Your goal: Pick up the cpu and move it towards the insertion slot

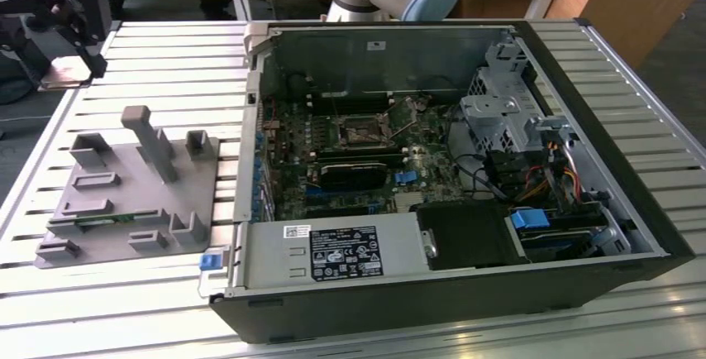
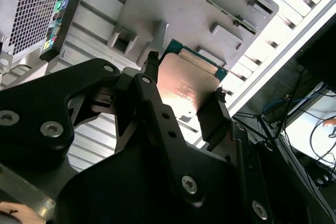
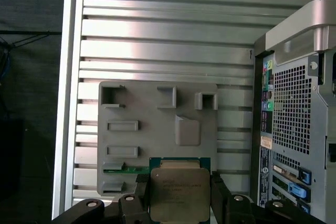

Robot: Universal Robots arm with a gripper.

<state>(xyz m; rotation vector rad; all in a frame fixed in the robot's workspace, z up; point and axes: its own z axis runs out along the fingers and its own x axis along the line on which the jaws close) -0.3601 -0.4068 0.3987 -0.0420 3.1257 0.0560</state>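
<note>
Your end effector grips cpu by opposite edges, likely sparing contact face. Cpu hangs above grey fixture, well apart from insertion slot inside open case.

An open computer case lies on the slatted table; the insertion slot sits on its motherboard; the grey fixture lies at the exterior view's left; beyond it, the black gripper grips the tan cpu at the table's edge.
</note>
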